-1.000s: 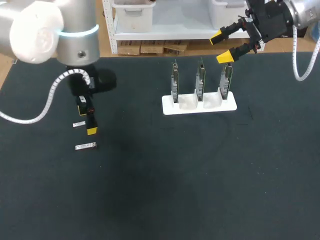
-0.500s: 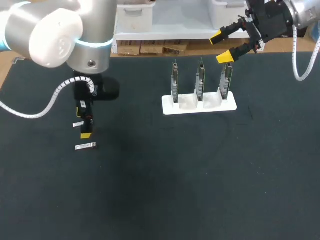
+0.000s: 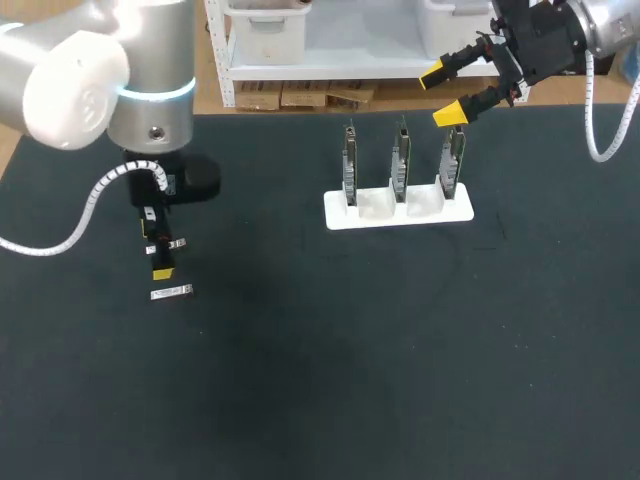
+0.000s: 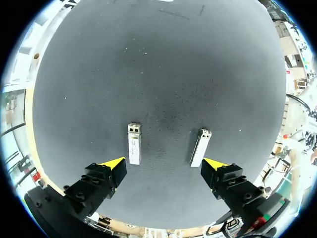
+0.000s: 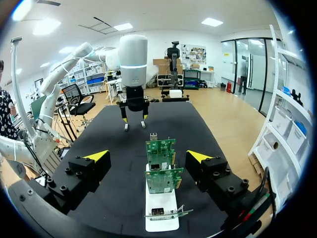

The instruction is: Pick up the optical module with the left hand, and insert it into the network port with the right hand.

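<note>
left jaws wide, empty, above optical modules [image 4: 133, 144] [image 4: 200, 147] | right jaws wide, empty | probable network port [image 5: 157, 211], tiny

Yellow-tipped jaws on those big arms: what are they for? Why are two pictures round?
They belong to two robot arms, the left arm and right arm, and grab things. Both pairs of jaws stand open, holding nothing. The square picture looks down from above; the round ones come from a camera on each wrist. On the dark table lie two small metal optical modules, just ahead of the left jaws. A white stand holds three green circuit boards upright.
</note>
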`<state>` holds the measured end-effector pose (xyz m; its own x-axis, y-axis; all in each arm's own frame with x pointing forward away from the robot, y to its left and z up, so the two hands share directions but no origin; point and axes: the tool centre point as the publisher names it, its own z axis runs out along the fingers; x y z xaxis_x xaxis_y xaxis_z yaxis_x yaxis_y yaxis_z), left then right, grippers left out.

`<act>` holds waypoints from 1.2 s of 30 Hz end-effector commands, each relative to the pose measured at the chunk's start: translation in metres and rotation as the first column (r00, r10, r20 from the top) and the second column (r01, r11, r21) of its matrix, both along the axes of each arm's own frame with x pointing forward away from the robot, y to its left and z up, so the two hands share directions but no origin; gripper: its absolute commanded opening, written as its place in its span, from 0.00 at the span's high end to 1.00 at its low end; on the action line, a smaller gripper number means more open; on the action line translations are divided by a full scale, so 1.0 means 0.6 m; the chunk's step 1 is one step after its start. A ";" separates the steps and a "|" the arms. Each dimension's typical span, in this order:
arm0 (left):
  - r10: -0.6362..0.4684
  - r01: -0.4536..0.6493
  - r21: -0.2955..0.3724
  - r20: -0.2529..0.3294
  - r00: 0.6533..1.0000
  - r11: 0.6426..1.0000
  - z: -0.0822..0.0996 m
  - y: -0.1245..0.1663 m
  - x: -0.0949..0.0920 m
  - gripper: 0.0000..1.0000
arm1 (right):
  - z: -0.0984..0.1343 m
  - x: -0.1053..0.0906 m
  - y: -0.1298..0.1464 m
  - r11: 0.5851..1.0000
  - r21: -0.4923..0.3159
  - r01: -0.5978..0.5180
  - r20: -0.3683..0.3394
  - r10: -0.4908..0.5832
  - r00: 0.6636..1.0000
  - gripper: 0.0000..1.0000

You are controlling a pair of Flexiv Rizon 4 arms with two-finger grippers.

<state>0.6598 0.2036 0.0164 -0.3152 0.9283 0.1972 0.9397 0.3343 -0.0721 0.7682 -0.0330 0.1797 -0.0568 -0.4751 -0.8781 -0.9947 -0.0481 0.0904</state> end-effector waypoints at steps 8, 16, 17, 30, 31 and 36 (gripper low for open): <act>-0.056 0.057 -0.029 0.035 0.998 0.998 -0.002 0.007 0.007 0.00 | 0.000 -0.003 0.000 1.000 -0.001 0.004 0.003 -0.004 1.000 0.00; -0.065 0.066 -0.056 0.027 0.998 0.996 -0.014 0.005 0.022 0.00 | 0.000 -0.003 0.000 1.000 -0.001 0.004 0.003 -0.004 1.000 0.00; -0.060 0.061 -0.063 0.023 0.998 0.996 -0.018 0.006 0.023 0.00 | 0.000 -0.003 0.000 1.000 -0.001 0.004 0.003 -0.004 1.000 0.00; -0.036 0.037 -0.086 0.017 0.999 0.996 -0.031 0.017 0.025 0.00 | 0.000 -0.003 0.000 1.000 -0.001 0.004 0.003 -0.004 1.000 0.00; -0.035 0.036 -0.085 0.017 0.999 0.996 -0.031 0.017 0.025 0.00 | 0.000 -0.003 0.000 1.000 -0.001 0.004 0.003 -0.004 1.000 0.00; -0.034 0.035 -0.087 0.019 0.999 0.996 -0.035 0.020 0.025 0.00 | 0.000 -0.003 0.000 1.000 -0.001 0.004 0.003 -0.004 1.000 0.00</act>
<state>0.6750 0.2140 -0.0031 -0.2867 0.9512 0.1143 0.9515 0.2966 -0.0819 0.7681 -0.0330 0.1797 -0.0568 -0.4751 -0.8781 -0.9947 -0.0481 0.0904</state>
